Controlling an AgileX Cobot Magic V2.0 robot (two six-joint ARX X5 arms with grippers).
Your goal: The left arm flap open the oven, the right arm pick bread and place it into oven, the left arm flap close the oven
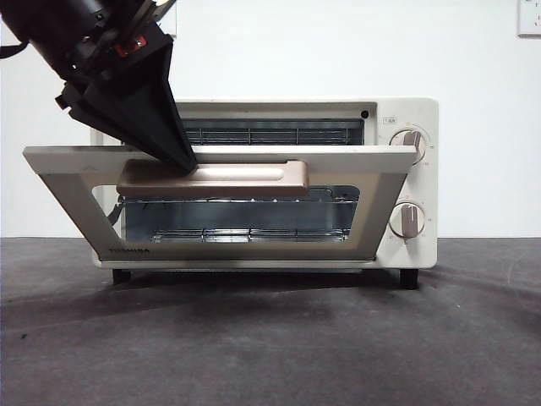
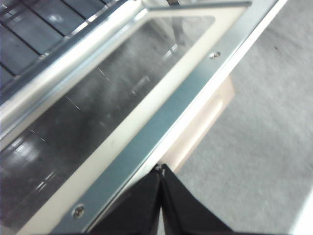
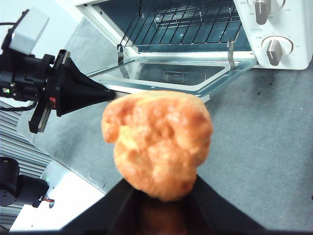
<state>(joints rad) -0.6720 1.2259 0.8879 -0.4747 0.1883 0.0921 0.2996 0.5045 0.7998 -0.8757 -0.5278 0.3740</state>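
Observation:
The cream oven (image 1: 406,114) stands at the back of the table with its glass door (image 1: 59,162) swung partly down. My left gripper (image 1: 188,162) comes in from the upper left, shut, its tip resting on the door's top edge beside the beige handle (image 1: 237,178). In the left wrist view the shut tip (image 2: 160,169) touches the door's metal frame (image 2: 161,122). The right wrist view shows the golden bread (image 3: 159,142) with my right gripper (image 3: 161,188) shut on it, held high in front of the open oven (image 3: 288,19). There the wire rack (image 3: 195,19) is bare.
Two round knobs (image 1: 411,139) sit on the oven's right panel. Dark grey mat (image 1: 270,338) covers the table in front of the oven. A wall socket (image 1: 530,17) is at the top right. The mat's edge and a white surface (image 3: 73,196) lie to the left of the oven.

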